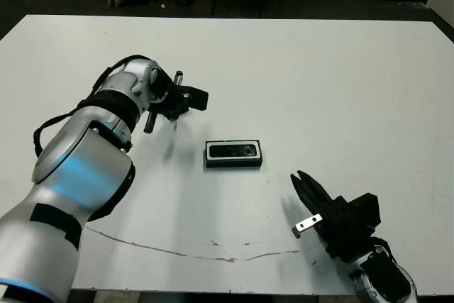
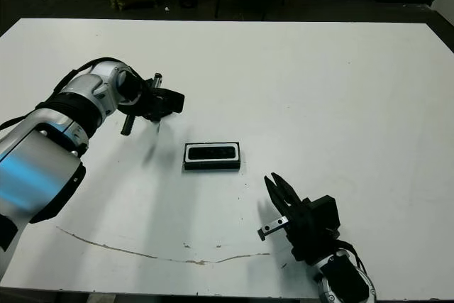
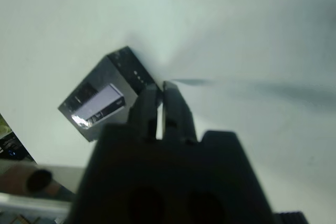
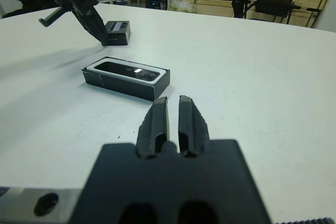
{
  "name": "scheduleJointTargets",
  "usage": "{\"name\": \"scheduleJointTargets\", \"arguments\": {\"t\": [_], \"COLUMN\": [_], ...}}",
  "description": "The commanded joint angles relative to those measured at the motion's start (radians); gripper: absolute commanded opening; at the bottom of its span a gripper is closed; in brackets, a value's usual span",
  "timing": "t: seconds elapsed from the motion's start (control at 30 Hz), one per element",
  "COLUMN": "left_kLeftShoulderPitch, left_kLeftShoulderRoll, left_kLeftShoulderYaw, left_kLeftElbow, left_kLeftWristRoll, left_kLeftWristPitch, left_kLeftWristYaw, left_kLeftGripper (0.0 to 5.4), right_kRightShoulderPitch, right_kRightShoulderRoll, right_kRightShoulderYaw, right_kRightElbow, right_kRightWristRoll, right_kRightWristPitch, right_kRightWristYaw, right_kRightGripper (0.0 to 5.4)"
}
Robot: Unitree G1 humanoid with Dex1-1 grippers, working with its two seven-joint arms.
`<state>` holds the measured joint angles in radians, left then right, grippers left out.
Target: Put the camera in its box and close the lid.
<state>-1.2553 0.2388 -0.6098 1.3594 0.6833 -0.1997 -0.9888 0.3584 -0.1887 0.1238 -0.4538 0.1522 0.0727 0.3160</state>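
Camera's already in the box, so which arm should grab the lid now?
Left, probably. The left gripper is right at the lid, fingers nearly shut. The right gripper sits on the near side of the box, farther away.

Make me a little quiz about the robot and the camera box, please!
1. True or false: the camera already lies in the box.
2. Which pincer is nearer the lid? A) left pincer B) right pincer
3. Fill in: the lid is ___ the box (on/off).

Key: 1 true; 2 A; 3 off.
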Motion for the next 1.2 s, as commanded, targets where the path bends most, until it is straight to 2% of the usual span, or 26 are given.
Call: {"name": "scheduleJointTargets", "arguments": {"t": [0.03,0.27,0.37,0.53,0.7,0.83,0.93,1.0,1.17,1.2], "left_kLeftShoulderPitch": [0.016,0.028,0.035,0.049,0.06,0.068,0.071,0.075,0.084,0.085], "left_kLeftShoulderRoll": [0.021,0.046,0.063,0.085,0.112,0.133,0.146,0.154,0.178,0.182], "left_kLeftShoulderYaw": [-0.003,0.008,0.006,0.007,0.001,-0.005,-0.01,-0.014,-0.01,-0.004], "left_kLeftElbow": [-0.004,-0.002,-0.002,-0.002,-0.002,-0.005,-0.001,0.0,0.0,0.0], "left_kLeftWristRoll": [0.003,-0.004,-0.001,0.0,0.006,0.014,0.018,0.021,0.017,0.012], "left_kLeftWristPitch": [-0.013,0.023,0.017,0.023,0.026,0.019,0.035,0.032,0.033,0.038], "left_kLeftWristYaw": [-0.015,-0.046,-0.045,-0.036,-0.029,-0.016,-0.018,-0.017,-0.004,-0.004], "left_kLeftGripper": [0.0,0.0,0.0,0.0,0.0,0.0,0.0,0.0,0.0,0.0], "right_kRightShoulderPitch": [-0.006,-0.023,-0.023,-0.026,-0.023,-0.035,-0.04,-0.034,-0.031,-0.029], "right_kRightShoulderRoll": [-0.018,-0.014,-0.027,-0.019,-0.021,-0.018,-0.023,-0.025,-0.019,-0.021], "right_kRightShoulderYaw": [0.007,0.004,0.008,-0.002,-0.002,-0.007,-0.006,-0.004,-0.001,0.001], "right_kRightElbow": [0.006,0.056,0.041,0.052,0.037,0.097,0.122,0.102,0.094,0.081], "right_kRightWristRoll": [-0.022,-0.014,-0.035,0.006,0.016,0.037,0.021,0.021,0.032,0.027], "right_kRightWristPitch": [0.033,-0.028,-0.017,-0.025,0.006,-0.075,-0.119,-0.091,-0.071,-0.043], "right_kRightWristYaw": [-0.003,0.017,0.012,0.034,0.03,0.069,0.077,0.069,0.066,0.057], "right_kRightGripper": [0.01,0.01,0.01,0.01,0.01,0.01,0.01,0.01,0.01,0.01]}}
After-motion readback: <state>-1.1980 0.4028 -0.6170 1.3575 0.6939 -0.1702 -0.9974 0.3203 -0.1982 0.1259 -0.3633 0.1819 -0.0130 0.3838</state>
